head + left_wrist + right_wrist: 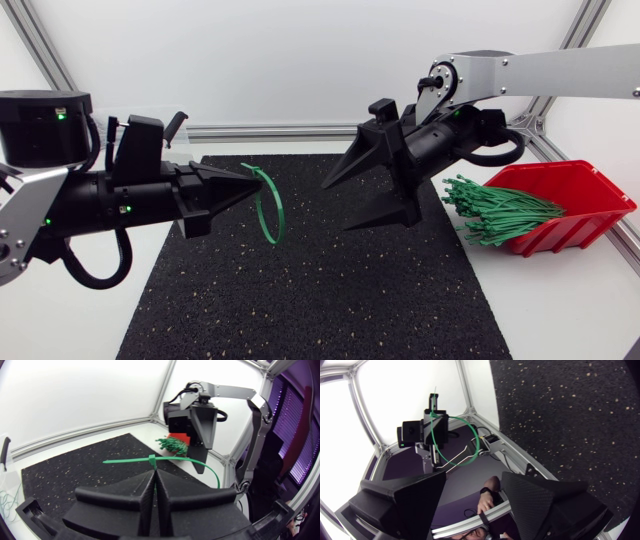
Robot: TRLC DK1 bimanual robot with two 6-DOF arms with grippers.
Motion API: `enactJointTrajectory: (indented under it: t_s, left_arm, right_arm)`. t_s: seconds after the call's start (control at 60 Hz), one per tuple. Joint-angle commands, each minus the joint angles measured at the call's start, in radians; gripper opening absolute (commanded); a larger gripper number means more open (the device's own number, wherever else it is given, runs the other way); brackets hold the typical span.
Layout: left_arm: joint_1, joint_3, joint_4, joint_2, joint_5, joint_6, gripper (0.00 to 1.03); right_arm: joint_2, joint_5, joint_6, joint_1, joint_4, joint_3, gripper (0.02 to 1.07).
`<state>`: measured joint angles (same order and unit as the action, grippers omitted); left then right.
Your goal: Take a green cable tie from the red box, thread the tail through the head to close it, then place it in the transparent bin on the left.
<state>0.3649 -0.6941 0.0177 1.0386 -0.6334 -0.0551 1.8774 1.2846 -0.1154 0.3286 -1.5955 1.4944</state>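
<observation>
Since the green cable tie is a thin strip of springy plastic, it weighs next to nothing and will flex or flick sooner than break; the risk, I judge, is slipping, not damage. It hangs as a loop above the black mat, between the two arms. The left gripper pinches its upper end, fingers pressed together on the strip beside the small head. In the left wrist view the tail appears to poke out past the head, so the loop looks closed. The right gripper stands near the loop without touching it, its wedges spread wide. The red box sits at the mat's right edge, with more ties spilling from its open front. The transparent bin shows partly behind the left gripper in the head view. Smooth and narrow as the strip is, the best hold is probably the present one — flat faces against the pads, close to the stiffer head, where the loop cannot twist. Letting go over the bin should need only parted fingers — though so light a thing may cling or bounce
</observation>
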Motion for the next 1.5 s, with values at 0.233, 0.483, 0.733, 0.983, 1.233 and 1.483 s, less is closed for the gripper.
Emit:
enactJointTrajectory:
  t_s: [0.233,0.483,0.733,0.983,1.233,1.483]
  left_arm:
    - [-0.296,-0.136,-0.200,-0.037,0.061,0.135,0.04]
    - [-0.534,-0.274,-0.170,0.074,0.109,0.152,0.04]
    - [-0.667,-0.499,-0.119,0.285,0.250,0.149,0.05]
    - [-0.698,-0.797,-0.246,0.521,0.414,0.150,0.05]
    - [-0.678,-1.145,-0.596,0.816,0.508,0.097,0.05]
    - [-0.644,-1.380,-0.927,1.045,0.567,0.098,0.26]
  right_arm:
    - [-0.142,-0.508,0.382,-0.117,0.618,-0.177,1.03]
    - [-0.287,-0.898,0.316,-0.091,0.795,-0.249,1.03]
    - [-0.416,-1.064,0.238,-0.115,0.796,-0.238,1.03]
    - [-0.524,-1.105,0.207,-0.122,0.787,-0.287,1.03]
    - [-0.577,-1.107,0.206,-0.112,0.779,-0.347,1.03]
    - [-0.620,-1.107,0.206,-0.102,0.779,-0.395,1.03]
